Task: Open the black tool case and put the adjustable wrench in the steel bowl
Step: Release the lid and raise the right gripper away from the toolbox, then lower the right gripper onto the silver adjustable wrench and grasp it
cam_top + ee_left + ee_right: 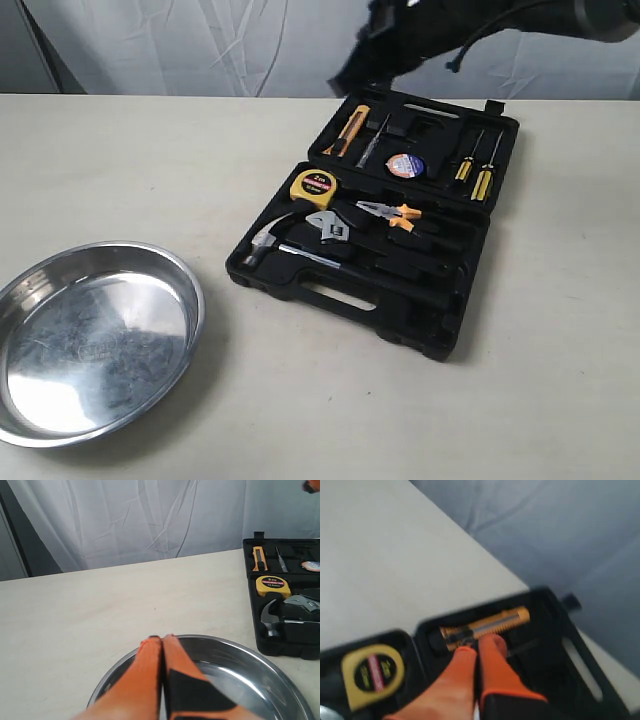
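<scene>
The black tool case (330,295) lies open on the table, its lid (505,128) folded back. The adjustable wrench (328,226), with a silver head and black handle, rests in its slot in the case's base, and its head (305,602) also shows in the left wrist view. The steel bowl (95,340) sits at the front left with nothing in it. My left gripper (161,639) is shut and hovers short of the bowl. My right gripper (479,645) is shut, holds nothing and hangs over the lid beside a yellow utility knife (485,625). Its dark arm (390,40) reaches in from the top.
In the base, a steel-headed hammer (262,240), a yellow tape measure (313,185) and orange-handled pliers (392,212) lie around the wrench. The lid holds the knife (352,128), a tape roll (404,165) and two screwdrivers (480,165). A white curtain hangs behind the table.
</scene>
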Tool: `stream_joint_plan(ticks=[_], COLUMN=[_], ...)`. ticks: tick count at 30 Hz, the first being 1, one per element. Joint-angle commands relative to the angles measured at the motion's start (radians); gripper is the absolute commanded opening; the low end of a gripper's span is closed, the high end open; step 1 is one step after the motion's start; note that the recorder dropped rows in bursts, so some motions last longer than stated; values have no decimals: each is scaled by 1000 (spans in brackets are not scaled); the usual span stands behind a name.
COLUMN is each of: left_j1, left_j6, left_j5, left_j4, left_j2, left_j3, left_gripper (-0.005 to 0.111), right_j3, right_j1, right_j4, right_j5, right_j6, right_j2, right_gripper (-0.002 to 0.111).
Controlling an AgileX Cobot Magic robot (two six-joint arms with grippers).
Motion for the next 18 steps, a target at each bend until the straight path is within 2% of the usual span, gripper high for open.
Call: stream_joint_plan(ticks=[1, 5, 8, 12, 18], left_j1=[-5, -5, -5, -5, -5], left_j6=[0, 0, 0, 0, 0], left_j5=[-5, -5, -5, -4, -5], left_j4=[0, 0, 0, 0, 0], left_j2=[-7, -7, -7, -7, -7], left_j3=[5, 5, 5, 5, 5], left_gripper=[0, 0, 0, 0, 0], right_j3=[-3, -3, -3, 4, 4], right_j1=[-73, -76, -64, -35, 57], right_j4=[-320, -314, -165, 125, 392], right_j5=[291, 619, 806, 834, 834], right_j6=[373, 382, 305, 114, -199], right_j2=[0, 0, 0, 0, 6], right_gripper=[0, 0, 0, 0, 0])
